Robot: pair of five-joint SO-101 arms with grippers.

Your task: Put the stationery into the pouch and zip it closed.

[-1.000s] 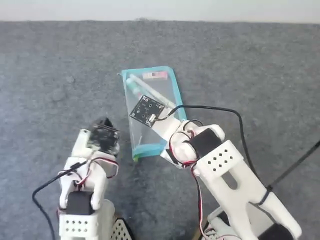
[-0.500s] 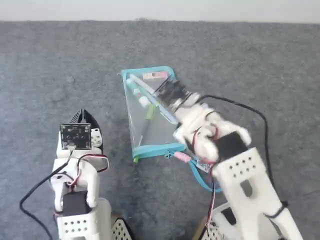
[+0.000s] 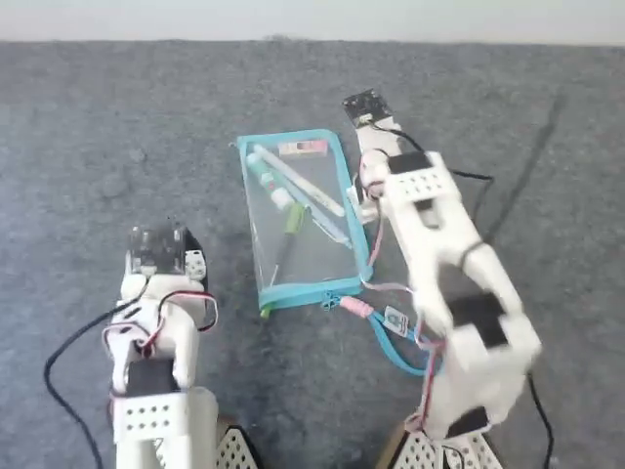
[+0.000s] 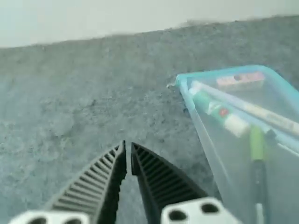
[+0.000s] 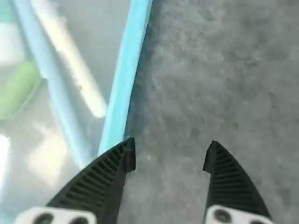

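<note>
The clear pouch (image 3: 293,244) with a teal border lies flat on the grey carpet, with several pens inside: a white one (image 3: 305,191), a green-capped one (image 3: 292,216) and a blue one (image 3: 330,227). Its pink zip pull (image 3: 355,305) and teal strap (image 3: 391,344) trail off the near right corner. My right gripper (image 5: 170,149) stands open just over the pouch's teal right edge (image 5: 127,79), one finger above the border and one above the carpet. My left gripper (image 4: 127,148) is shut and empty, left of the pouch (image 4: 243,135). That arm (image 3: 156,293) stands at the near left.
Grey carpet (image 3: 117,127) spreads all around the pouch, with open floor to the left and behind. A pale wall (image 3: 312,20) runs along the far edge. The right arm's body (image 3: 430,244) and its cables (image 3: 420,352) lie along the pouch's right side.
My right arm has swung off the middle of the pouch to its far right edge, uncovering the pens and the strap. My left arm's wrist has shifted slightly left.
</note>
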